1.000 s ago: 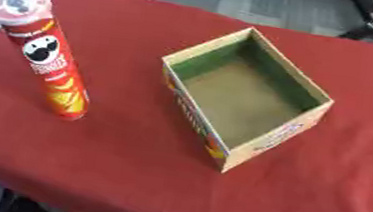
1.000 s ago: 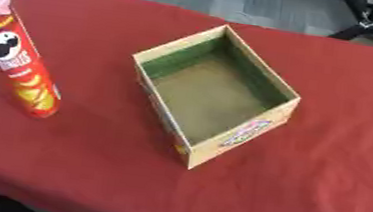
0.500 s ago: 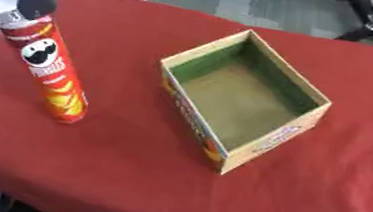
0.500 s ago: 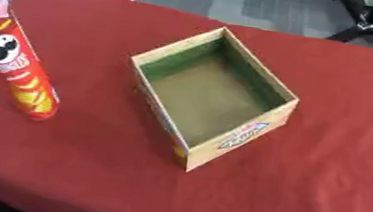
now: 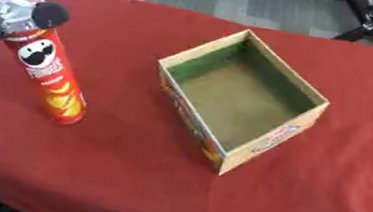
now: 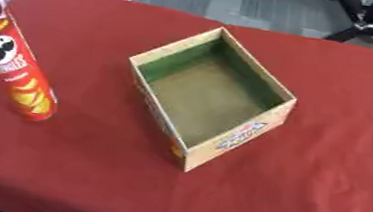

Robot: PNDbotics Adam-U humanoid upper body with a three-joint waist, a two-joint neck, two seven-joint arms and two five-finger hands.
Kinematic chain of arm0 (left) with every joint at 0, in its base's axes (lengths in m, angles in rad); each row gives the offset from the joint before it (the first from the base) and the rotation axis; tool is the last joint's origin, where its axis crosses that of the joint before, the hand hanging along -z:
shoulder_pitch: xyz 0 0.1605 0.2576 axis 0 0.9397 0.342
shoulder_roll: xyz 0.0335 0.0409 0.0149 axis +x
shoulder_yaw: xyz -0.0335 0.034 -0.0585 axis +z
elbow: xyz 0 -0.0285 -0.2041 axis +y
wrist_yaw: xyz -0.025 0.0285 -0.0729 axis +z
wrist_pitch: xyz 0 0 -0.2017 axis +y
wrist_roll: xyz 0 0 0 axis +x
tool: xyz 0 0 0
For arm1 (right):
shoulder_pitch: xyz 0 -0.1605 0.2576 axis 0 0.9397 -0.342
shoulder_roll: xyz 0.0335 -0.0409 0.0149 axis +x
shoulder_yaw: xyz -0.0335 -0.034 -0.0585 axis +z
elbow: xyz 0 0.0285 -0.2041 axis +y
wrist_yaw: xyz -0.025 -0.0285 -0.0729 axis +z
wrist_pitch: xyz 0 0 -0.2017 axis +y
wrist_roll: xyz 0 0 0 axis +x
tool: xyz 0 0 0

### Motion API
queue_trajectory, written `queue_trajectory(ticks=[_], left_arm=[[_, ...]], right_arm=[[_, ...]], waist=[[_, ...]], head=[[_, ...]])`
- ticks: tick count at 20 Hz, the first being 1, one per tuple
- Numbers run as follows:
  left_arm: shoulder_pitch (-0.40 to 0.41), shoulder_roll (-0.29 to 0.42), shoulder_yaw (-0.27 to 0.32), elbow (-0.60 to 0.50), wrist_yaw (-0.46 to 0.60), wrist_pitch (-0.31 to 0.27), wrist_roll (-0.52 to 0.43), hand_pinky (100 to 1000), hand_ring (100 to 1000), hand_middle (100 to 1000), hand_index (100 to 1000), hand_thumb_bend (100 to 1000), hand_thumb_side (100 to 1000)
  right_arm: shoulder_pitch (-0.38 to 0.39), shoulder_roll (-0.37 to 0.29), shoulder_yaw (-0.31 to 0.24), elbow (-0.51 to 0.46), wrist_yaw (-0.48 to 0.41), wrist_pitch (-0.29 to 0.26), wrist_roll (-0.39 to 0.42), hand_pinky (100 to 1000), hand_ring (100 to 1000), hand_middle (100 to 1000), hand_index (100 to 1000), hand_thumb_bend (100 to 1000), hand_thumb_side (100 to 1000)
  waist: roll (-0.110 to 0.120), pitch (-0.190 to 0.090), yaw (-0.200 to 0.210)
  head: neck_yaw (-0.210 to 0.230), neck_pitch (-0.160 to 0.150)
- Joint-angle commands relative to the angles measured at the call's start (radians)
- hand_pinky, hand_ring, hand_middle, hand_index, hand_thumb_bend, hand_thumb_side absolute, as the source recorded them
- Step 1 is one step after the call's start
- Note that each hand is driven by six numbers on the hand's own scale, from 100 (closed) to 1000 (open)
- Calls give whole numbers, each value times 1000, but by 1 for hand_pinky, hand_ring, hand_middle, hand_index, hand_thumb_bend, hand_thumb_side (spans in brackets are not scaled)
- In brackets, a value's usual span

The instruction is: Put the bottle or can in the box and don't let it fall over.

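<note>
The left hand [image 5: 6,19] is mostly cut off at the frame edge, its dark fingertips at the top of the upright red can [image 5: 50,79]; grip unclear. The open box [image 5: 242,100] sits apart on the red table [image 5: 112,170].

A matt red cloth [image 5: 128,182], softly creased near its front edge, covers the desk. The tall red can [image 5: 50,78] wears a smooth, slightly glossy printed wrap, with a clear, pinkish plastic lid. The open box [image 5: 242,102] is plain cardboard, its inside dull brown and green, its outer walls colour-printed. The black robot hand [image 5: 10,18] at the can's top looks matt.
</note>
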Motion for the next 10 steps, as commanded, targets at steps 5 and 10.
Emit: queue_trajectory(ticks=[5,10], left_arm=[[-43,24,-10,-9,-45,52,1,957,923,925,884,746,849],[-58,14,-22,-9,-97,121,-22,960,922,921,884,756,850]], right_arm=[[-18,-26,-4,-18,-5,-1,3,694,875,841,865,359,338],[-20,-26,-2,-18,-5,0,6,694,875,841,865,360,338]], waist=[[5,-19,-5],[6,-20,-8]], head=[[-26,-11],[-24,-14]])
